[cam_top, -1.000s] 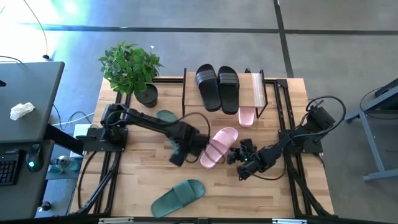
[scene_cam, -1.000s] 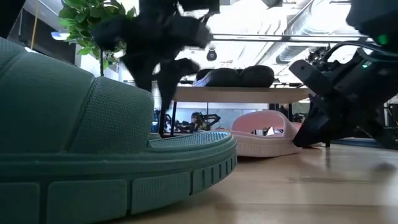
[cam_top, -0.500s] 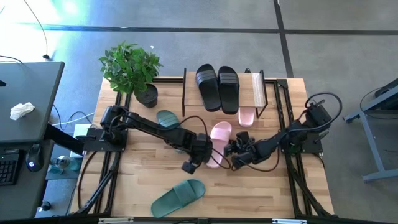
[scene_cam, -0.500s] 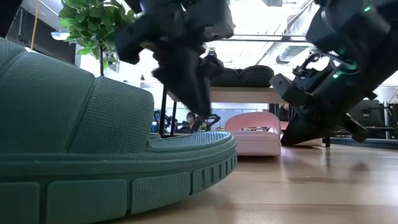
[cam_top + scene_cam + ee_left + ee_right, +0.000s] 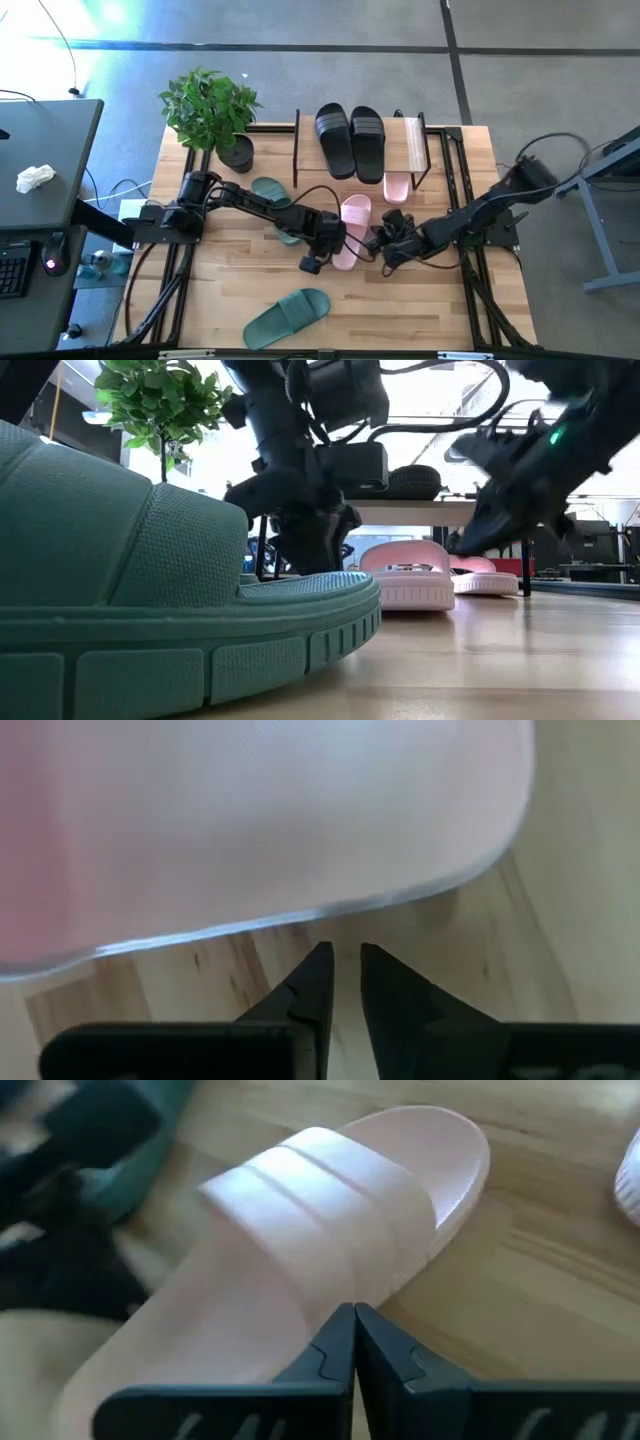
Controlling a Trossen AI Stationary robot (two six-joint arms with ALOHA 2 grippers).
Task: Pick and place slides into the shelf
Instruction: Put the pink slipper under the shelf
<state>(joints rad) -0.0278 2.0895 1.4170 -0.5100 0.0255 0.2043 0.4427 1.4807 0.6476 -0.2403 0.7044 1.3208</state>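
Note:
A pale pink slide lies flat on the slatted tabletop, its toe toward the shelf. My left gripper stands at the slide's near left corner, fingers a narrow gap apart over bare wood, just short of the slide's rim. My right gripper is shut at the slide's right side. Two black slides rest on the shelf's top board. A second pink slide lies under the shelf. One green slide lies beneath my left arm, another near the front edge. My right gripper has its shut fingertips at the pink slide's long right side, just below the strap. The fingers come slanting down from the table's right. The slide lies sole down on the table. Whether the tips touch it, I cannot tell.
A potted plant stands at the table's far left corner. In the low view the near green slide fills the left foreground. Bare wood lies open at the near right.
My left gripper has moved toward the table's right and near edge, to the pink slide's near corner, and has closed most of the way. My right gripper has risen a little at the slide's side. The slide has turned from slanting to lying straight, toe toward the shelf.

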